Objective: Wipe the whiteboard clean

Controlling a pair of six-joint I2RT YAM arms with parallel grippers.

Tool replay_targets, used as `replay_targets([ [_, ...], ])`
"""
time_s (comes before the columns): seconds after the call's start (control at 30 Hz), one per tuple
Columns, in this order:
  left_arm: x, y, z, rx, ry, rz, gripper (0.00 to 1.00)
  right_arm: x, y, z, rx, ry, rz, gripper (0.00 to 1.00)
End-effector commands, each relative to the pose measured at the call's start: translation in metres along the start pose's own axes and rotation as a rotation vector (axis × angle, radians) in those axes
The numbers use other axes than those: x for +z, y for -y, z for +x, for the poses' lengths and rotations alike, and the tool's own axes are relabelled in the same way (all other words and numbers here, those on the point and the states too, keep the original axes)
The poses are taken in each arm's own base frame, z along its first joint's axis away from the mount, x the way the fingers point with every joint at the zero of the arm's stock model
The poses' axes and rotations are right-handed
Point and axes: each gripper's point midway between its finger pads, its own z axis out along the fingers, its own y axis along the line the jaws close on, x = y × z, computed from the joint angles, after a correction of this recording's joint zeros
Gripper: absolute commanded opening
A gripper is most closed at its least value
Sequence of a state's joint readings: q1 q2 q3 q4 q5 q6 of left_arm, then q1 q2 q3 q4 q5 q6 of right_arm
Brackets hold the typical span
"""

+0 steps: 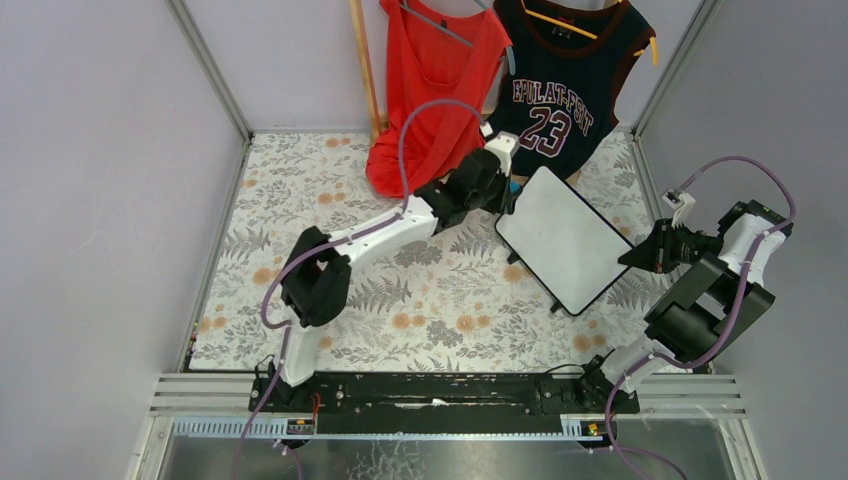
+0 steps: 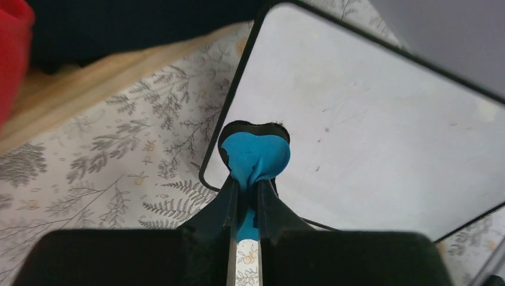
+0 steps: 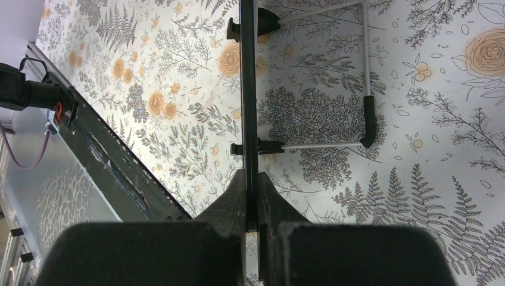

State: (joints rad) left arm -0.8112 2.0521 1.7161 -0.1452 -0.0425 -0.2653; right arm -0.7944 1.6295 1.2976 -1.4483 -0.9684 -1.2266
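Above the black rail (image 1: 440,392) that carries my two bases, my left gripper (image 1: 503,188) is clenched on a blue eraser (image 2: 256,156) at the left short edge of the whiteboard (image 1: 565,240). The board's long axis runs away to the right over the floral table cover (image 1: 400,300), to where my right gripper (image 1: 635,255) pinches the opposite edge. My left arm looks best placed to wipe rightward across a face showing only faint specks, with the red top (image 1: 430,90) and navy jersey (image 1: 565,80) hanging close behind.
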Motion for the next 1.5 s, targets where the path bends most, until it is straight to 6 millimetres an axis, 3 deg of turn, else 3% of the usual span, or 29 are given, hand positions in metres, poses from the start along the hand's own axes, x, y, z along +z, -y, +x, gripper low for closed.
replay_targets([
  [0.0,-0.040,-0.009,-0.033,-0.020,-0.025,-0.060,0.00,-0.006,0.006,0.021,-0.050,-0.138,0.039,0.00],
  [0.23,-0.098,-0.044,-0.007,-0.123,-0.139,-0.173,0.00,-0.007,0.008,0.022,-0.049,-0.146,0.049,0.00],
  [0.43,-0.153,-0.085,0.028,-0.268,-0.178,-0.266,0.00,-0.009,0.007,0.019,-0.058,-0.142,0.058,0.00],
  [0.63,-0.188,-0.143,0.067,-0.329,-0.232,-0.429,0.00,-0.008,0.007,0.019,-0.061,-0.141,0.060,0.00],
  [0.87,-0.198,-0.179,0.116,-0.328,-0.344,-0.526,0.00,-0.007,0.010,0.024,-0.043,-0.152,0.069,0.00],
  [1.07,-0.193,-0.209,0.160,-0.368,-0.452,-0.583,0.00,-0.005,0.009,0.027,-0.047,-0.154,0.055,0.00],
  [1.47,-0.164,-0.214,0.181,-0.437,-0.485,-0.562,0.18,-0.006,0.008,0.025,-0.049,-0.155,0.053,0.00],
])
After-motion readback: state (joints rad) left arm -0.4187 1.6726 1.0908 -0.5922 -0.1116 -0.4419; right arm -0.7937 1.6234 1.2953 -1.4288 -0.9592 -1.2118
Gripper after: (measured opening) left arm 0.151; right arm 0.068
